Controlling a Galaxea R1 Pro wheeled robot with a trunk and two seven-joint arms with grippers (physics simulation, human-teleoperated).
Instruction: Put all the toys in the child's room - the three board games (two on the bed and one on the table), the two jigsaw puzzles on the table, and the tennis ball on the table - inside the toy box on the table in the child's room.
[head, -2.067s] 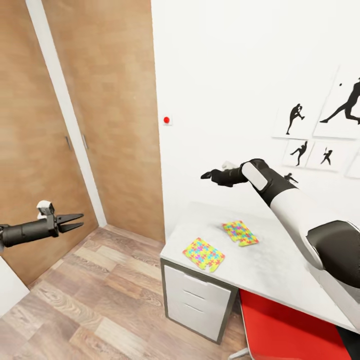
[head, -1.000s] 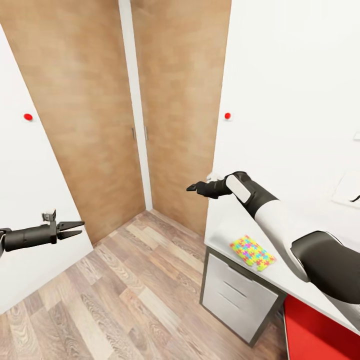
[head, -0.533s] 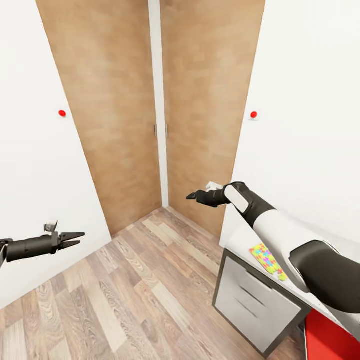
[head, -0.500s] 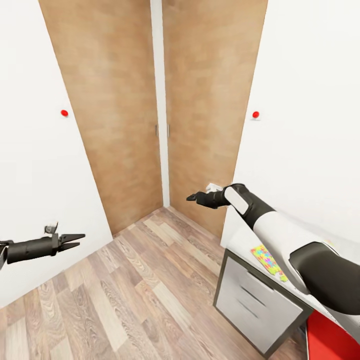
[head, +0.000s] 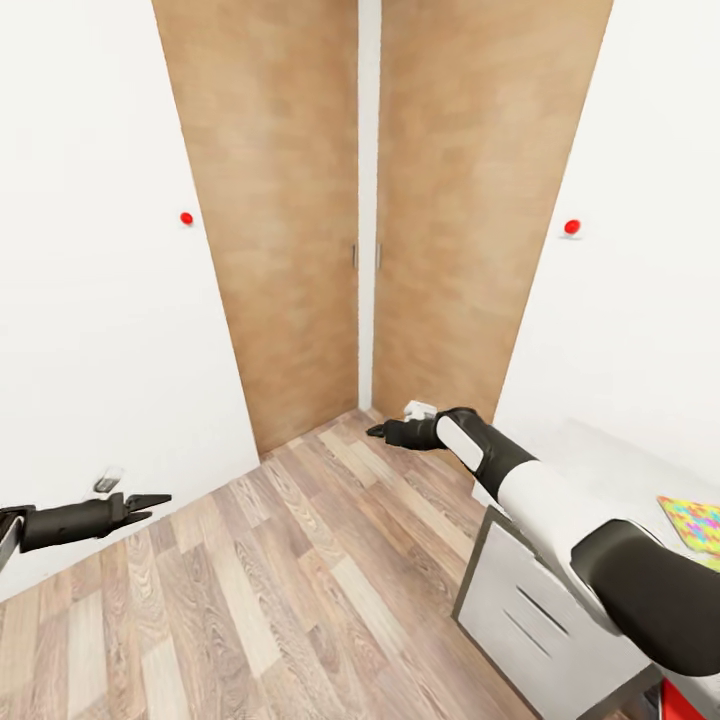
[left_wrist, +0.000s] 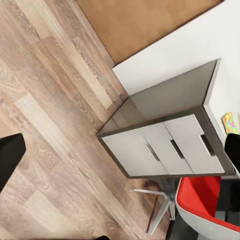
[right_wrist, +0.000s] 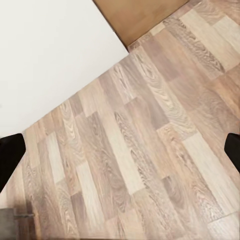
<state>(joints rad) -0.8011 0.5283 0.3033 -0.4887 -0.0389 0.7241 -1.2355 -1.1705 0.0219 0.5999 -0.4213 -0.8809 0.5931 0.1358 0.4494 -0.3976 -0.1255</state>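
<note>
Jigsaw puzzle, thin bright multicoloured square (head: 697, 524), is lying flat on white-topped desk (head: 590, 458), far right. Left gripper (head: 150, 501) and right gripper (head: 380, 431) are hanging spread, carrying nothing. Puzzle is probably light and floppy; pinching an overhanging edge looks safest.

We see a floor (head: 300, 600) of matt wood-grain planks in mixed brown and grey tones, and wardrobe doors (head: 300, 200) in warmer, smooth wood veneer. The walls (head: 90, 300) look plain matt white. The table (left_wrist: 170, 145) has pale grey, smooth drawer fronts. The jigsaw puzzle (head: 697, 520) looks like bright printed card. The chair seat (left_wrist: 205, 200) is slightly glossy red plastic.
</note>
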